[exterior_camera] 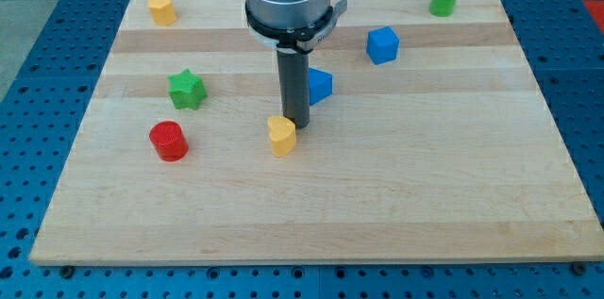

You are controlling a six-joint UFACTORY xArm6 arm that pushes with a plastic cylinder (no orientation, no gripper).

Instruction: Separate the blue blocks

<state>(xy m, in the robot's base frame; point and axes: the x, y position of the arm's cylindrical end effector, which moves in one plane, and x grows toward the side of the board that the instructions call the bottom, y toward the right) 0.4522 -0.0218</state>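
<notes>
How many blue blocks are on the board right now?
2. A blue cube sits right of the rod, toward the view's top. A second blue block lies just right of the rod, partly hidden behind it. My tip is below-left of both, beside a yellow block.

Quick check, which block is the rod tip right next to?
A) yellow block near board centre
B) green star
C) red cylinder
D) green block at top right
A: my tip sits just at the view's right of the centre yellow block, with a blue block partly hidden behind the rod.
</notes>
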